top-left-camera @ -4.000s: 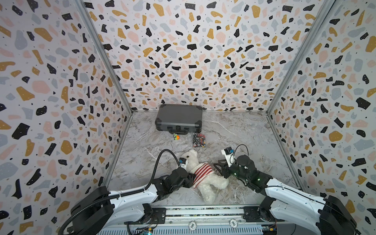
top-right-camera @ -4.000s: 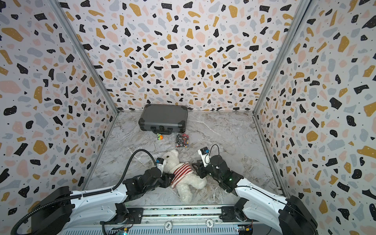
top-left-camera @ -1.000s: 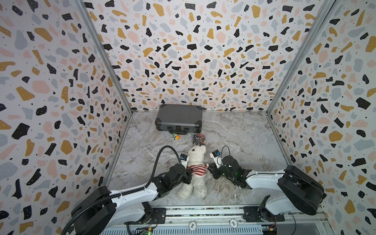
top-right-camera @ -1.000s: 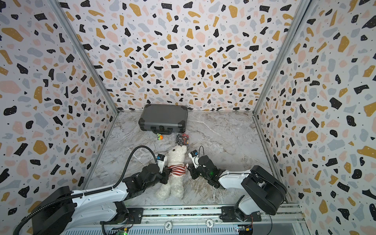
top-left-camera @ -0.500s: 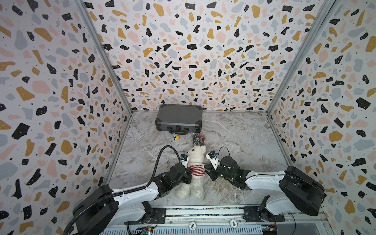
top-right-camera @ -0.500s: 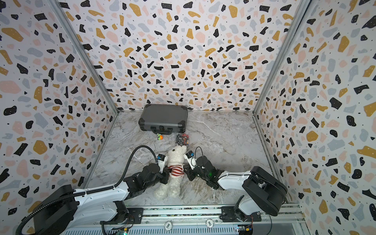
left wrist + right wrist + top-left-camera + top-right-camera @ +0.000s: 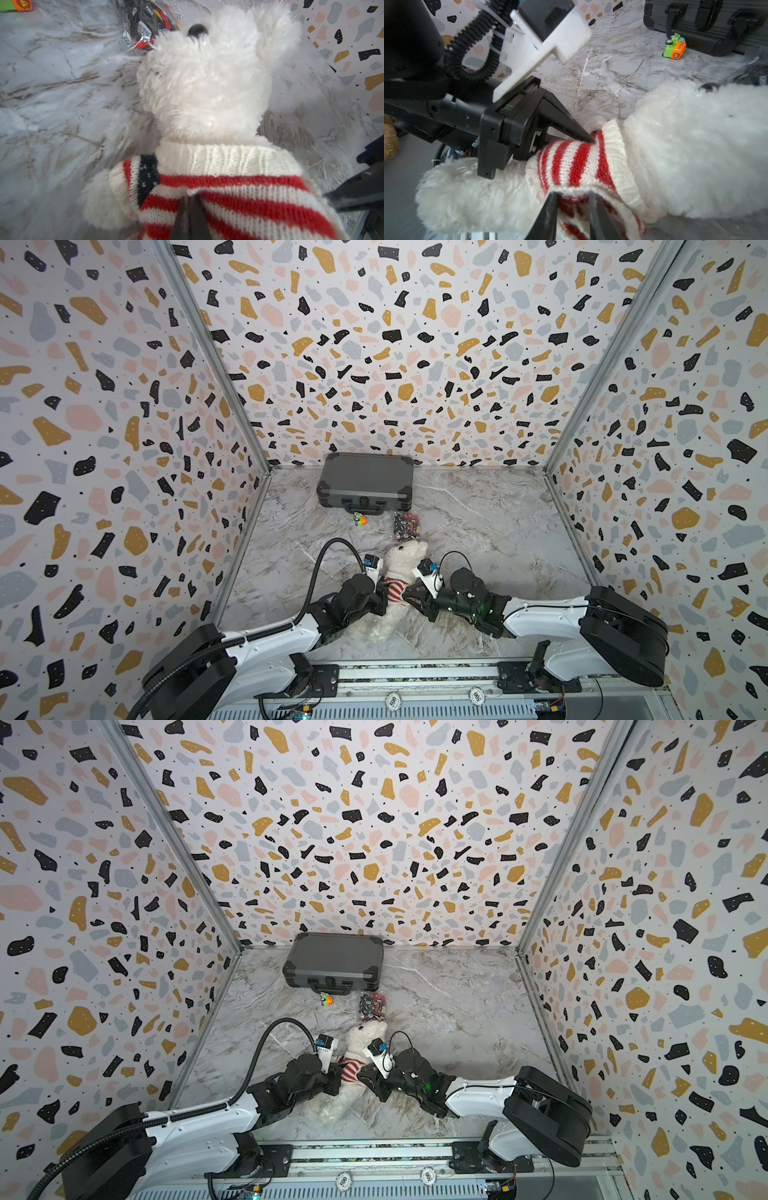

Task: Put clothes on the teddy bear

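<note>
Teddy bear [image 7: 402, 561] near table [image 7: 478, 522] front edge: sweater [image 7: 239, 182] being pinched by left gripper [image 7: 188, 198]; hem [image 7: 575, 189] being straddled by parted right gripper [image 7: 572, 195].

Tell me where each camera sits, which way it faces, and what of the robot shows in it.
Top views: high at the robot's end, looking down over the floor to the grey case; both arms show, flanking the teddy bear.
Left wrist: behind the left gripper, shut on the sweater, looking up the bear to its head.
Right wrist: behind the right gripper, fingers apart at the sweater hem, facing the left gripper.
Shared: every view shows bear and sweater; each wrist view shows the other gripper.
</note>
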{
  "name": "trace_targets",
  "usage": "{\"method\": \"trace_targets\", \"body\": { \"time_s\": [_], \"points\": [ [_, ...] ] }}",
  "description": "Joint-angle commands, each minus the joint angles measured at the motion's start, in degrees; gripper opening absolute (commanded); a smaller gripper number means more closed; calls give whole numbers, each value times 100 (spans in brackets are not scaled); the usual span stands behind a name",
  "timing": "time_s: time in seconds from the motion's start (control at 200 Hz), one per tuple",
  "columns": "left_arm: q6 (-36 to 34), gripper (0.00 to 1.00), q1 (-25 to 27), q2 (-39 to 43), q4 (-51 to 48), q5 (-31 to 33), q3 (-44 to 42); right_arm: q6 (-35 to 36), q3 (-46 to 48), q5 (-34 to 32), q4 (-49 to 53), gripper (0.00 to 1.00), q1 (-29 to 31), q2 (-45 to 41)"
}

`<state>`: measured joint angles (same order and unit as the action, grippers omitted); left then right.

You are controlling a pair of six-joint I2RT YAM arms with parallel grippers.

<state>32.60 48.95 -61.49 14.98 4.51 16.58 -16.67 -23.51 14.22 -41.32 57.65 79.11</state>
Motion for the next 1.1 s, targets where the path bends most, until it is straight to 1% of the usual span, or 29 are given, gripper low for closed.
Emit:
{"method": "trace_targets", "body": {
  "time_s": [0.0,0.065,0.14,0.25,0.345,0.425,0.491,0.526,0.646,0.731,0.816,0.916,1.096],
  "points": [
    [176,12,-10,406,-251,-289,-141,122,17,-304,-97,28,74,-62],
    [332,23,-12,785,-296,-368,-146,111,29,-412,-61,29,80,-107],
    [555,30,-14,1110,-342,-406,-146,97,48,-434,-59,31,81,-115],
    [751,44,-14,1335,-585,-461,-14,28,72,-380,-102,32,104,-80],
    [919,53,-2,1418,-889,-384,137,-57,114,-385,-183,33,124,-58],
    [1087,56,15,1512,-1093,-304,208,-86,145,-395,-212,32,140,-71],
    [1136,65,47,1614,-1324,-168,267,-97,153,-412,-218,30,142,-80],
    [1143,68,65,1699,-1437,-110,308,-99,160,-427,-217,29,141,-88],
    [1224,68,109,2046,-1606,-88,415,-111,184,-466,-211,24,141,-111],
    [1309,58,119,2252,-1586,-171,433,-121,217,-501,-244,21,141,-120],
    [1311,53,150,2316,-1604,-231,469,-148,228,-495,-275,20,141,-119],
    [1314,51,250,2189,-1447,-228,460,-152,233,-467,-313,20,141,-124],
    [1204,47,311,1495,-1042,-192,611,-133,232,-431,-322,18,150,-133]
  ]
}}
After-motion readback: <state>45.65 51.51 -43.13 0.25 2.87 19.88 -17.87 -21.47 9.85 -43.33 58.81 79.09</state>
